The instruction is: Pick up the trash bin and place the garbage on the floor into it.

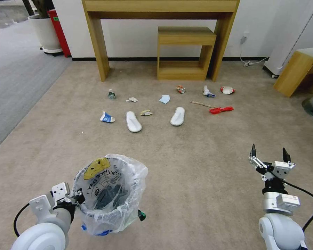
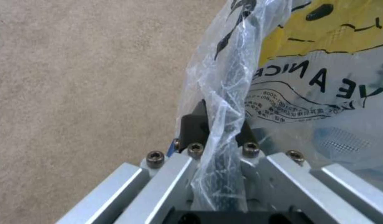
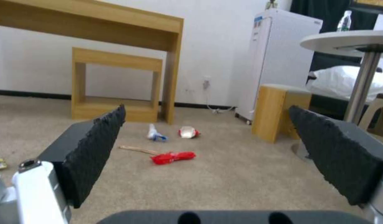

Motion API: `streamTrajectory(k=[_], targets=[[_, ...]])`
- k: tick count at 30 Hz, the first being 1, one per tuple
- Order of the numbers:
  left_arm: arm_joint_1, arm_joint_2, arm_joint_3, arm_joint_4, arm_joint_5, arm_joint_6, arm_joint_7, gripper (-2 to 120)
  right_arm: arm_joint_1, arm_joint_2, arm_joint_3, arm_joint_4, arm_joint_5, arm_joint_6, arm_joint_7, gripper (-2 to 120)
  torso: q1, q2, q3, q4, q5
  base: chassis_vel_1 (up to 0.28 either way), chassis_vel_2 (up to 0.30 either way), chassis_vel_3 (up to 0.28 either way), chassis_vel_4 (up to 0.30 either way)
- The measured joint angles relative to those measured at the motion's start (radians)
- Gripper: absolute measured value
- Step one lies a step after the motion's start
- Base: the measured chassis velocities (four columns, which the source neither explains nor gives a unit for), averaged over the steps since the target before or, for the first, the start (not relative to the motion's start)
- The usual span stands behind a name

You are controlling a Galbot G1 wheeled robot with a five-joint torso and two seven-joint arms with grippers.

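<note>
Pinching the rim and bag of the bin [image 1: 109, 194], the left end effector [image 1: 76, 199] is seen low on the robot's left, above the carpet [image 1: 198, 156]. The right end effector [image 1: 269, 156] is held spread and empty on the right. The garbage [image 1: 134, 121] is scattered on the carpet ahead, before the table [image 1: 160, 10].

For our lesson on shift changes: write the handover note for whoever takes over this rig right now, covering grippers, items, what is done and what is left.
Left gripper: shut on the trash bin at its bagged rim, by the robot's left side.
Right gripper: open, empty, above the carpet, facing the red wrapper.
Garbage lies ahead: two slippers, carton, bottle, mask, can, wooden stick.
Done: bin gripped.
Left: every floor item into the bin.
</note>
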Motion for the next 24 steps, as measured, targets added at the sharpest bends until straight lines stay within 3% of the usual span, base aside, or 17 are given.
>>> streamTrajectory(k=[24], targets=[[-0.004,0.023,-0.03,-0.037,-0.034,0.004,-0.009,1,0.007,0.005,0.003,-0.007,-0.013,0.002,0.011,100,0.0,0.0,0.0,0.0,0.0,0.0,0.0,0.0,0.0]])
